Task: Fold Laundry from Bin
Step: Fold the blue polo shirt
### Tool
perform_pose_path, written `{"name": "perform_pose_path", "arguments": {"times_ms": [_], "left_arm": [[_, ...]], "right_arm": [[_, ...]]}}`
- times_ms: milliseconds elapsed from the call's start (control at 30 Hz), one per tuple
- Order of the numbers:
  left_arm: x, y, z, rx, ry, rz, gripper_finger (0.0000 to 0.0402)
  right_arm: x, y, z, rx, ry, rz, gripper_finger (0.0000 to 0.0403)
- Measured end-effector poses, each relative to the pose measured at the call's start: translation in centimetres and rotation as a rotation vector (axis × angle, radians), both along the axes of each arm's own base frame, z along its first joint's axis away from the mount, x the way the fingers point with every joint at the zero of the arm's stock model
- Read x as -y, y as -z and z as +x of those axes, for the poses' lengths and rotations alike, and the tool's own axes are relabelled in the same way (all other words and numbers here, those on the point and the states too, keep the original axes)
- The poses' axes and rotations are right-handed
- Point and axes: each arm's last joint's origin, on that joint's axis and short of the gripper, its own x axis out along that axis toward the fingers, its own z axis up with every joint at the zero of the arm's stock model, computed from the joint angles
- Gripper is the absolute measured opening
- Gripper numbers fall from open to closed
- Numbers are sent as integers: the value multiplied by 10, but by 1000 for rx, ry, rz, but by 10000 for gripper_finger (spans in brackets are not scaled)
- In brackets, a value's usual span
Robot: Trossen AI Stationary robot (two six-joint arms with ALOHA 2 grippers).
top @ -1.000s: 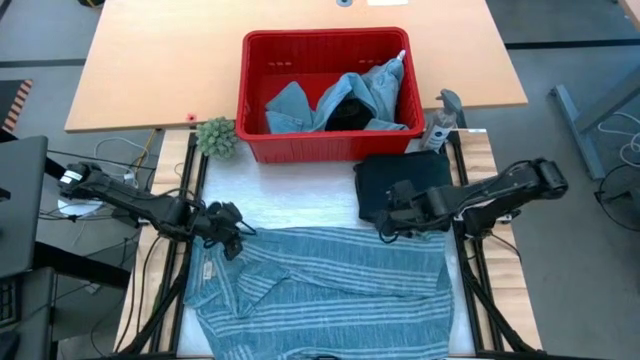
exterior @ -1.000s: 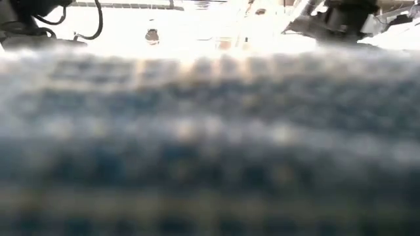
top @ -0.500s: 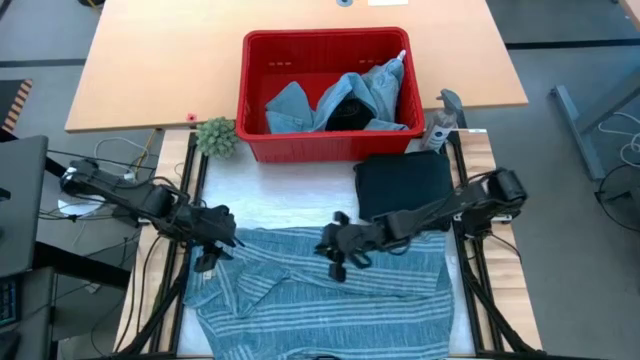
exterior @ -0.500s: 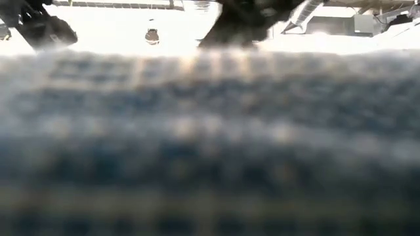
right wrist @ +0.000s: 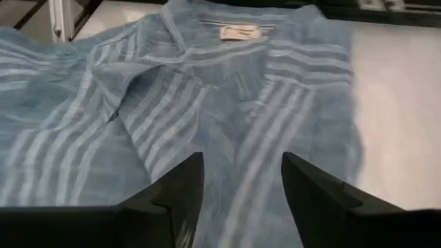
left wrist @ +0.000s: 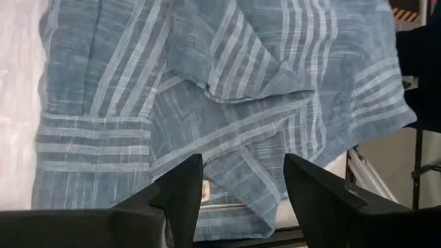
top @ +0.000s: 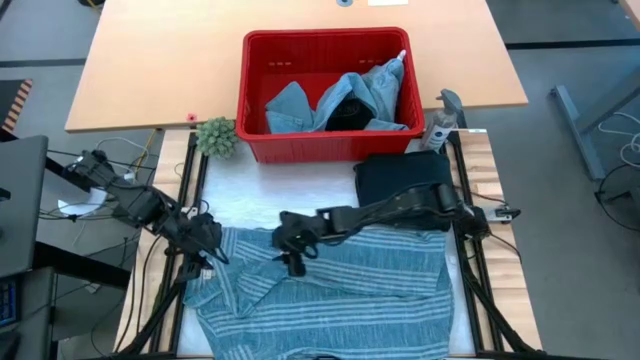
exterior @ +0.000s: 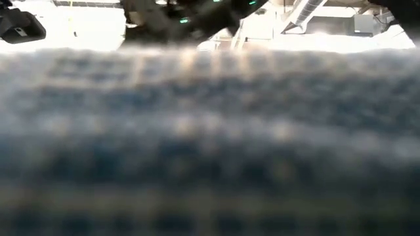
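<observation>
A blue-grey striped cloth garment is lying spread across the white padded table in the lower middle of the high view, rumpled along its upper edge with a flap doubled over near the collar. The left end effector is hovering over the garment's upper left corner with its fingers apart and nothing between them, as its wrist view shows striped fabric lying flat below the gap. The right end effector is reaching far across from the right side to the garment's upper middle, fingers likewise spread and empty above the cloth. A folded black garment is resting just right of centre, touching the striped cloth's upper right edge, and the large red slotted plastic bin at the upper centre is holding light blue denim pieces and something dark. A small green plant is sitting at the bin's left corner. The striped cloth looks thin, light and limp, so it will likely sag and slide unless pinched at an edge; the doubled flap and the two upper corners seem the best places to take hold, pinching through one layer only to avoid dragging the wrinkles along.
</observation>
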Motion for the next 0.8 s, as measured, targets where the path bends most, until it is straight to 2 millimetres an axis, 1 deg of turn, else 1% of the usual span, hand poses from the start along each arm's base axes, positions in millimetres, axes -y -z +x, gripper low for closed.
{"name": "perform_pose_path", "arguments": {"times_ms": [167,367,467,567,800], "left_arm": [[0,1,-3,-13,-2,31,193],[-1,3,-4,-11,-19,70,193],[-1,3,-4,-5,-24,78,193],[-1,3,-4,-5,-22,78,193],[-2,3,-3,19,-47,113,193]], "right_arm": [[-7,11,37,12,-46,31,228],[-17,27,64,-22,-65,30,227],[-19,34,71,-37,-58,41,227],[-18,42,72,-66,-54,40,227],[-12,44,70,-104,-31,26,227]]}}
